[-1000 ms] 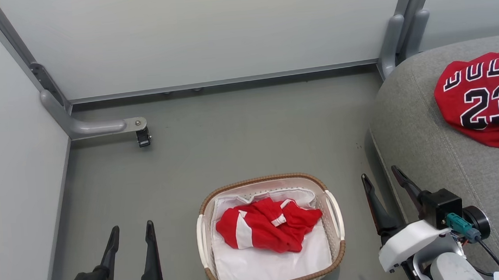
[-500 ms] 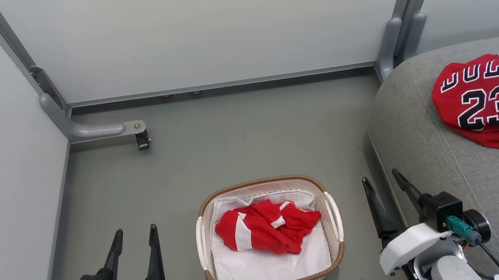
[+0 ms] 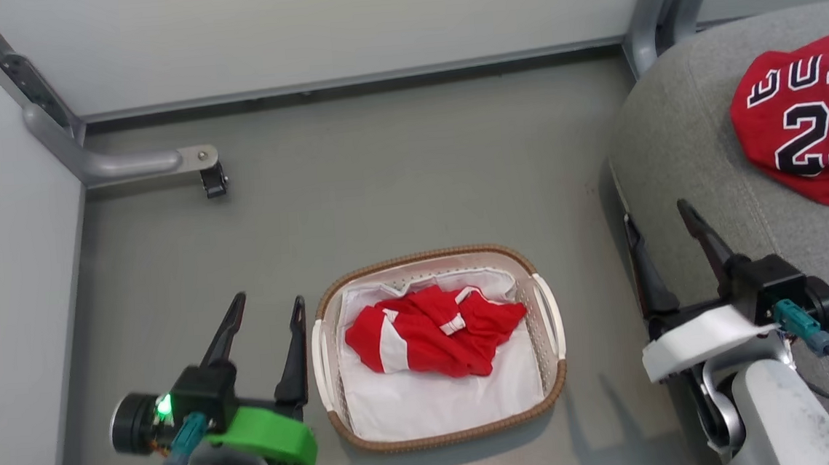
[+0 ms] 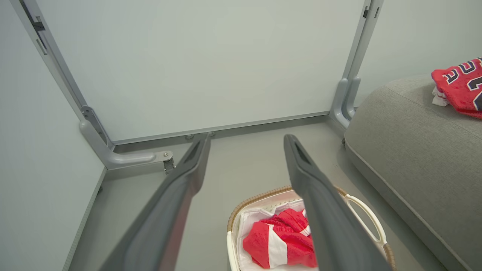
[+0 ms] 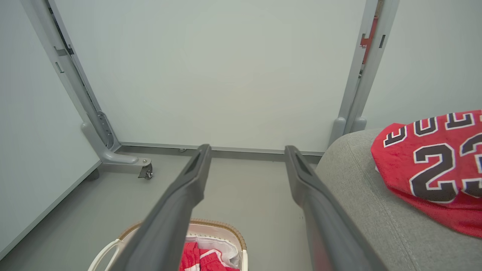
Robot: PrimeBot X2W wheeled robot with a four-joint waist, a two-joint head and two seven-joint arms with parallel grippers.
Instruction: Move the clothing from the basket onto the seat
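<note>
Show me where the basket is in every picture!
Head view: the basket sits low in the middle.
Left wrist view: the basket is at the bottom, right of the middle, cut off by the edge.
Right wrist view: the basket is at the bottom edge, left of the middle, mostly cut off.
Shared landmark: the small caster wheel lies up and to the left of the basket in all three.

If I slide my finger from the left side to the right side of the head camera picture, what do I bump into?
left claw → basket → right claw → red number 23 jersey, lying on the seat
</note>
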